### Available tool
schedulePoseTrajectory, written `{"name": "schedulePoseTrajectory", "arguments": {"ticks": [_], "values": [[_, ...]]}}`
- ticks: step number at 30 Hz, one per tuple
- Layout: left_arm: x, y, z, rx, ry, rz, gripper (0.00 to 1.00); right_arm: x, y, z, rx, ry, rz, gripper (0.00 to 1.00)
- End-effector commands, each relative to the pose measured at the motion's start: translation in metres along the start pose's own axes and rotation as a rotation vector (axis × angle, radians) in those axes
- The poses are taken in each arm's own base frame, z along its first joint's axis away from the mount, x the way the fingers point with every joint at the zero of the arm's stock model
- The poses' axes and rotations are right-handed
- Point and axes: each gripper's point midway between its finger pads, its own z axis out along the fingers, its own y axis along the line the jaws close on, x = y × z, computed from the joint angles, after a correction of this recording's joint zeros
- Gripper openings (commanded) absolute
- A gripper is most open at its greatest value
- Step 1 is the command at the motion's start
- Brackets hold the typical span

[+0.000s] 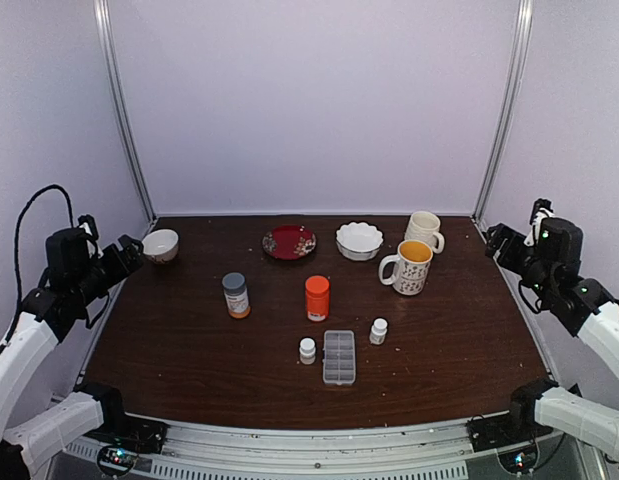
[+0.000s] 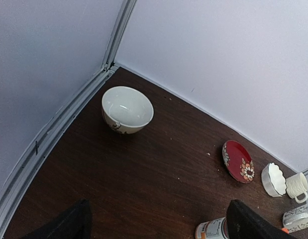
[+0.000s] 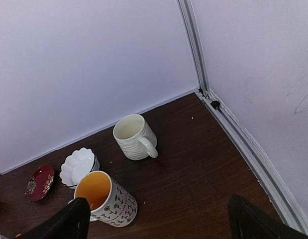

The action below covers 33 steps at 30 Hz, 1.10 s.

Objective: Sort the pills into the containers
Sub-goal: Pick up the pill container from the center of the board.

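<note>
Pill box (image 1: pixel 339 357): lies flat near the front edge of the table (image 1: pixel 189 360), about midway between the arms. Its compartments run in two rows. Lid position and contents are too small to tell.
Pills: none can be made out, loose or in the compartments.
Small white bottles: one (image 1: pixel 307 350) just left of the pill box, one (image 1: pixel 378 331) just right and a little behind. Both upright.
Larger bottles: orange bottle (image 1: pixel 317 298) and grey-capped bottle (image 1: pixel 235 295), upright, mid-table, apart from each other.
Left gripper (image 2: pixel 157 209): fingers spread wide, nothing between them. It is out at the left edge, well apart from the pill box.
Right gripper (image 3: pixel 157 201): likewise spread and empty, at the right edge.
Far row: white bowl (image 1: pixel 160 245), red plate (image 1: pixel 289 242), scalloped dish (image 1: pixel 359 240), two mugs (image 1: pixel 406 267).
Progress: judged not begun. Nothing is gripped and no bottle looks opened, so all the sorting remains.
</note>
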Motion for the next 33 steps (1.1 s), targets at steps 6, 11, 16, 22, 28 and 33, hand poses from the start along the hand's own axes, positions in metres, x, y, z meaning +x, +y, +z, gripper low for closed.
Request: {"name": "schedulePoseTrajectory", "arguments": {"ticks": [6, 11, 16, 22, 28, 33], "values": [[0.003, -0.012, -0.02, 0.079, 0.025, -0.023, 0.98, 0.027, -0.001, 0.008, 0.039, 0.168, 0.091, 1.0], [0.006, -0.028, -0.03, 0.184, 0.04, 0.018, 0.98, 0.062, 0.016, 0.016, -0.037, 0.359, 0.044, 1.0], [0.025, -0.056, -0.031, 0.373, 0.111, 0.056, 0.98, 0.089, 0.037, 0.008, -0.109, 0.462, 0.049, 0.99], [0.051, -0.076, -0.026, 0.466, 0.23, 0.02, 0.97, 0.131, 0.099, -0.017, -0.232, 0.582, 0.011, 0.95], [0.072, -0.1, -0.034, 0.477, 0.265, 0.082, 0.98, 0.173, 0.166, -0.054, -0.326, 0.7, -0.014, 0.94], [0.096, -0.112, -0.036, 0.463, 0.304, 0.14, 0.98, 0.205, 0.208, -0.081, -0.38, 0.774, -0.038, 0.94]]}}
